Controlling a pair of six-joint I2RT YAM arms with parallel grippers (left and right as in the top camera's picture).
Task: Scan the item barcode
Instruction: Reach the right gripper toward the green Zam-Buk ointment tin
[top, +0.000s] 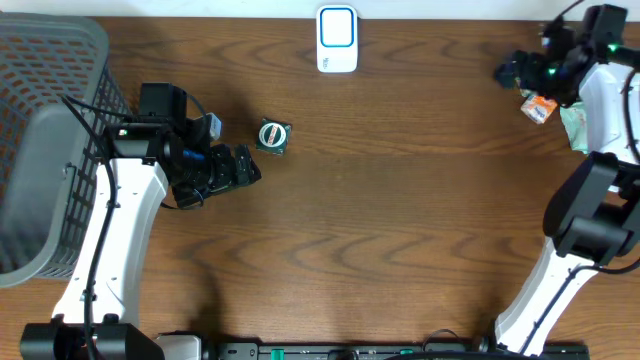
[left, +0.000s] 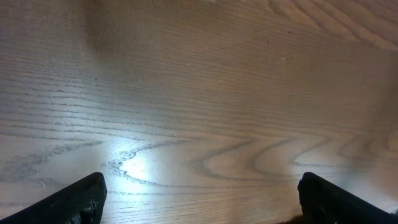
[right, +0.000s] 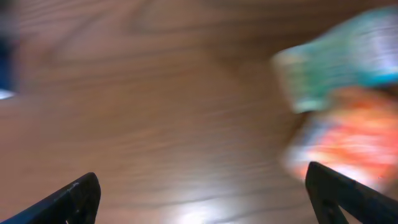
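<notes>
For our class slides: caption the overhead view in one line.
Open left hand near a green item, open right hand by colourful packets, white scanner beyond.

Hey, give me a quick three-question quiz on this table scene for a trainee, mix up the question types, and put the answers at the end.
1. True or false: the left gripper is shut on the green square item.
2. Fill in: beside the right gripper lie a green packet and an ____ packet.
3. Where is the white and blue scanner? A, at the far edge of the table, near the middle. B, between the left gripper's fingers. C, under the right gripper.
Key: 1 false, it is open and apart from the item. 2 orange, the orange packet. 3 A.
</notes>
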